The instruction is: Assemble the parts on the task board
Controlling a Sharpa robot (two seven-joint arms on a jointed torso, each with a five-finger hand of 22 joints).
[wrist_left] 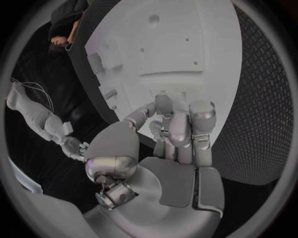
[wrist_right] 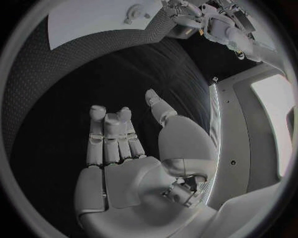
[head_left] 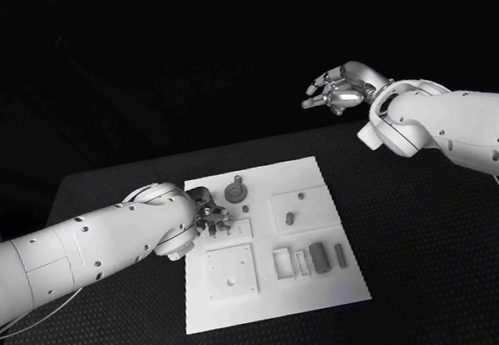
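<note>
Hovering over the left edge of the flat white rectangular task board (head_left: 276, 297), my left hand (head_left: 210, 215) has its fingers curled down together toward the plate; whether they pinch anything, I cannot tell. Small grey parts (head_left: 320, 256) lie on the board, with a round grey piece (head_left: 238, 191) near its far edge. My right hand (head_left: 340, 90) hangs raised beyond the black table (head_left: 447, 283), fingers loosely spread, holding nothing.
</note>
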